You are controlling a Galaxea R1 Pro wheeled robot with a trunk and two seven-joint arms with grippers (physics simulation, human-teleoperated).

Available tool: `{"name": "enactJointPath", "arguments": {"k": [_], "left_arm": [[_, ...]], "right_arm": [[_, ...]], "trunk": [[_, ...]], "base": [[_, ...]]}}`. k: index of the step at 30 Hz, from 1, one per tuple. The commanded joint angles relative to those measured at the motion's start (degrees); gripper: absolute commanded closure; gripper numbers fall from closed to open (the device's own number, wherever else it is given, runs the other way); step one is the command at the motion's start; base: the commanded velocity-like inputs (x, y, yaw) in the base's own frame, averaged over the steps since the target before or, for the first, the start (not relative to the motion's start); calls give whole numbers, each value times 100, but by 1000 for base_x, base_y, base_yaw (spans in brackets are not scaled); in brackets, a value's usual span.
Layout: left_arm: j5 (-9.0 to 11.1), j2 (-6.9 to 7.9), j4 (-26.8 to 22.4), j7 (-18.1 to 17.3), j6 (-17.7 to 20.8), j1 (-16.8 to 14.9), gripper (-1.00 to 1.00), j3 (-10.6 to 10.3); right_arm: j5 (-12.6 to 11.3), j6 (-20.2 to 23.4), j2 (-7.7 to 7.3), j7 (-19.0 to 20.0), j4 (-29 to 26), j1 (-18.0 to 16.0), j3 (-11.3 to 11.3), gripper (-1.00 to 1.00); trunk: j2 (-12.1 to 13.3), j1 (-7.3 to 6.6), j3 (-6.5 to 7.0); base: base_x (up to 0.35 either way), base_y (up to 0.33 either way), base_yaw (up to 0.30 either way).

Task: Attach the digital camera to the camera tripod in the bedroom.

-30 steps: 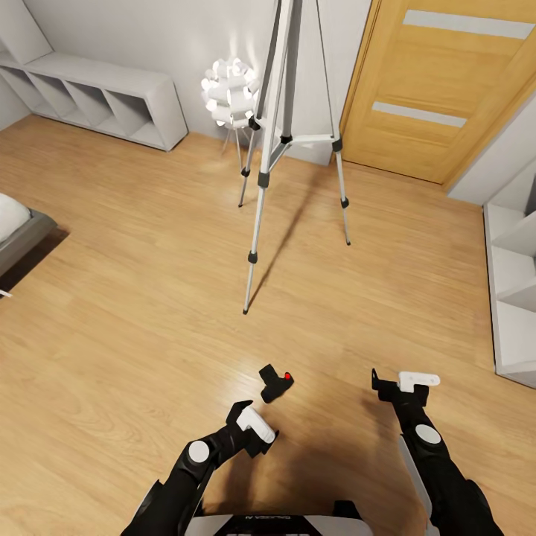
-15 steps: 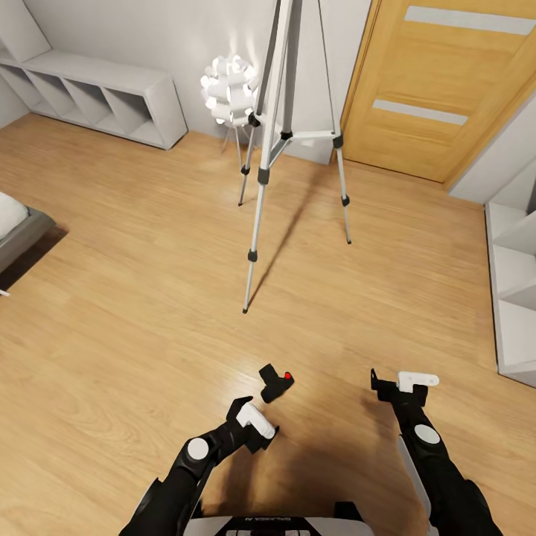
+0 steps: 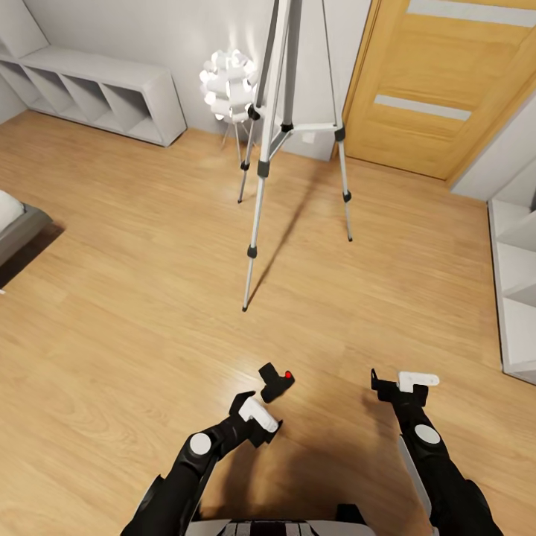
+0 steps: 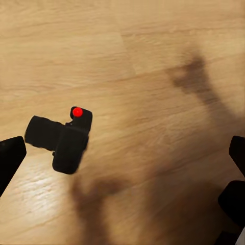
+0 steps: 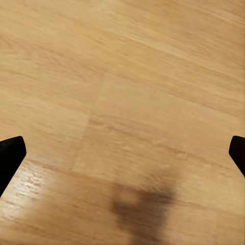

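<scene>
The digital camera [image 3: 275, 382] lies on the light wood floor, small and black, red button facing up. My left gripper [image 3: 257, 417] hovers just short of it, open; in the left wrist view the digital camera [image 4: 64, 140] sits nearer one dark fingertip [image 4: 10, 161], with the left gripper [image 4: 122, 158] spread wide around bare floor. My right gripper [image 3: 402, 383] hangs open to the camera's right, and in its wrist view the right gripper [image 5: 122, 153] is over bare floor. The camera tripod [image 3: 283, 134] stands farther ahead on silver legs, its head cut off by the frame edge.
A white bulbous floor lamp [image 3: 229, 89] stands behind the tripod. Low grey shelves [image 3: 112, 93] line the back-left wall. A wooden door [image 3: 432, 89] is at the back right, white shelving [image 3: 517, 283] at the right edge, a bed corner [image 3: 15, 223] at the left.
My left gripper has edged slightly forward toward the camera. The head view has shifted a little. The camera, tripod and right gripper have not moved.
</scene>
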Motion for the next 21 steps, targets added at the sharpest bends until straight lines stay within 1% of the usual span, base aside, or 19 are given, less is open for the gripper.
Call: {"name": "enactJointPath", "arguments": {"k": [1, 7, 21], "left_arm": [[-21, -15, -32, -26, 71, 0, -100, 1], [-25, -17, -294, -44, 367, 0, -100, -19], [-28, -17, -465, -46, 445, 0, -100, -37]], "right_arm": [[29, 21, -2, -21, -5, 0, 5, -100], [29, 21, 4, -21, -3, 0, 6, -100], [29, 17, 13, -21, -1, 1, 15, -100]], "trunk": [[-43, 22, -21], [-284, 154, -129], [-845, 462, -380]], "base": [[0, 0, 0], [0, 0, 0], [0, 0, 0]]}}
